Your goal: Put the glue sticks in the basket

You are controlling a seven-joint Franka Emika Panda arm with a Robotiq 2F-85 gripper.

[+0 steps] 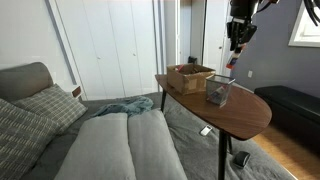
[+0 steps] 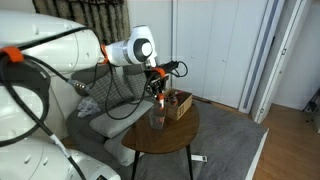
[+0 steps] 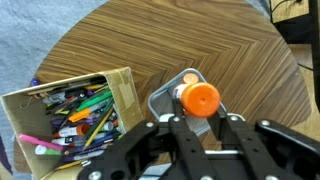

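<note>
Gripper: nearest the wrist camera, with its two fingers pressed onto a glue stick, one on each side.
Glue stick: upright, orange cap toward the camera, pinched in the gripper and held clear of the table, above the basket's open top.
Basket: grey mesh, standing on the table; in an exterior view the basket sits roughly below the gripper.
Brown box: open-topped and full of pens and markers, just beside the basket; I cannot tell whether the two touch.
Table: wood with a herringbone grain; it carries both containers.
Other glue stick: I cannot tell where it is.
Step in hand: placing, by my reading. The stick is lined up over the basket and not yet let go.
Next move: probably a short descent until the stick's base passes the rim, then spreading the fingers. The stick should stay upright and away from the rim on the brown-box side, so it drops into the right container.
</note>
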